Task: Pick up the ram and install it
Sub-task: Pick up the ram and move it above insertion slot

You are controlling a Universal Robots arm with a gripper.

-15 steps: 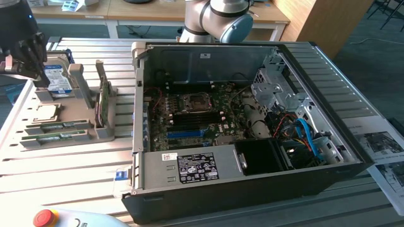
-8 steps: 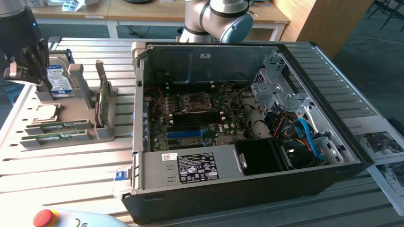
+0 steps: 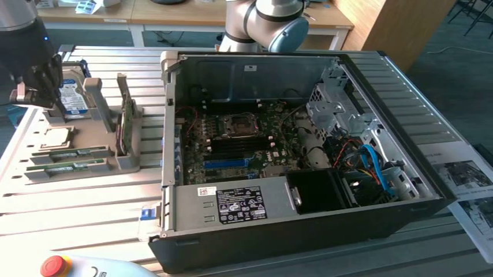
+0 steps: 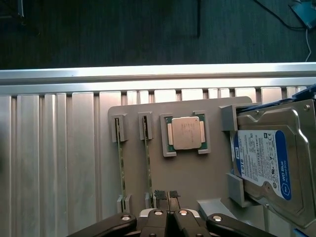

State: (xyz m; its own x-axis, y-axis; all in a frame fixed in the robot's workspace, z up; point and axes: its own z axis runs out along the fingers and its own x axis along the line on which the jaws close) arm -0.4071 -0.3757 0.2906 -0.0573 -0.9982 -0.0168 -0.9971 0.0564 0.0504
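Ram [image 4: 147,163] on edge, lengthwise toward closed hand [image 4: 167,194]

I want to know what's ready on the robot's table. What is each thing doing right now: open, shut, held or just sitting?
Pincer: shut, empty, above the tray.
Ram sticks: both on edge in their tray slots, not picked up.
Processor chip: lying flat in its tray pocket.
Hard drive: propped in its tray holder.
Computer case: side open, insides showing.
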